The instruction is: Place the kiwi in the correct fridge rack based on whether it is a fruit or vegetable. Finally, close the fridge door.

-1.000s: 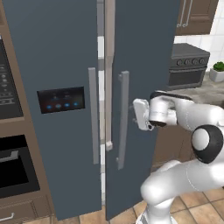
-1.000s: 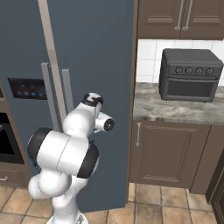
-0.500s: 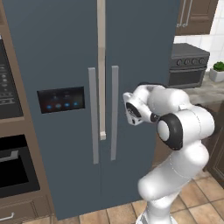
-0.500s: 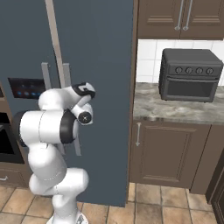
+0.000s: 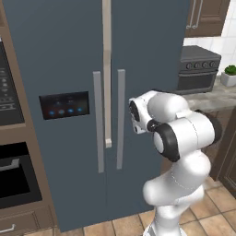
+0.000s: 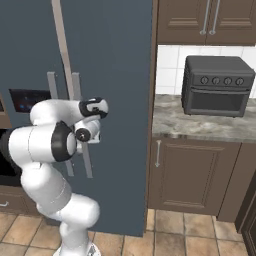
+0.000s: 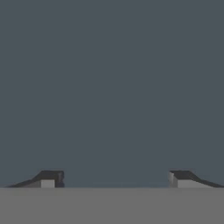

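Note:
The slate-blue fridge door (image 5: pixel 147 69) stands flush with its neighbour, its pale bar handle (image 5: pixel 120 120) upright beside the centre seam. My hand is pressed up to this door just right of the handle, and the door (image 6: pixel 120 60) and handle (image 6: pixel 76 87) also show from the right. In the hand view the door panel (image 7: pixel 112 87) lies close ahead, and my gripper (image 7: pixel 113 179) is open with its fingertips (image 7: pixel 50 178) wide apart and nothing between them. The kiwi and the fridge racks are hidden behind the shut doors.
The left fridge door carries a dark blue-lit display panel (image 5: pixel 64 105). A built-in oven (image 5: pixel 14 179) is at the far left. To the right, a dark toaster oven (image 6: pixel 215 85) sits on a stone counter (image 6: pixel 200 125) above brown cabinets (image 6: pixel 190 175).
The right fridge door, ajar a second ago, has swung shut. My arm followed it in toward the fridge, and the hand now rests against the door.

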Tool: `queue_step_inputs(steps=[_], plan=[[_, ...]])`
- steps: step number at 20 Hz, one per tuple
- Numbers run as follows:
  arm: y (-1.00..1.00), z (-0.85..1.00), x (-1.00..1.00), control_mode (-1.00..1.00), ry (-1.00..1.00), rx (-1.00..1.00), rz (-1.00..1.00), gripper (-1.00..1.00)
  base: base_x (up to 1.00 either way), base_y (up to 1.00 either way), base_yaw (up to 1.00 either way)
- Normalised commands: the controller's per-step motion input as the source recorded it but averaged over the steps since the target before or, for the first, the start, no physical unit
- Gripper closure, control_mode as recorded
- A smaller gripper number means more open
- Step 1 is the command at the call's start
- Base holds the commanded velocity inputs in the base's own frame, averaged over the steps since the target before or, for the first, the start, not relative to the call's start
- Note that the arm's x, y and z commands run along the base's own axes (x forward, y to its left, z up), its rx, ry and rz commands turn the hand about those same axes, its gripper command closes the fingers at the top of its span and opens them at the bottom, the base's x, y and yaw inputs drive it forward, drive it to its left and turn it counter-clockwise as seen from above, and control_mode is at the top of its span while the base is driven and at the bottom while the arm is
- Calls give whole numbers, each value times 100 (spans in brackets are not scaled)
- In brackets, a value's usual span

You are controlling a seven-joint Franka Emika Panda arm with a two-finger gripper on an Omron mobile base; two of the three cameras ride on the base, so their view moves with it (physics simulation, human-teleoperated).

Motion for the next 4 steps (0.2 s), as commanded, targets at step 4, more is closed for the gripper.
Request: queue_step_inputs(steps=[4], plan=[[-29, 97, -6, -100, 5, 0, -8, -100, 0, 0, 0]])
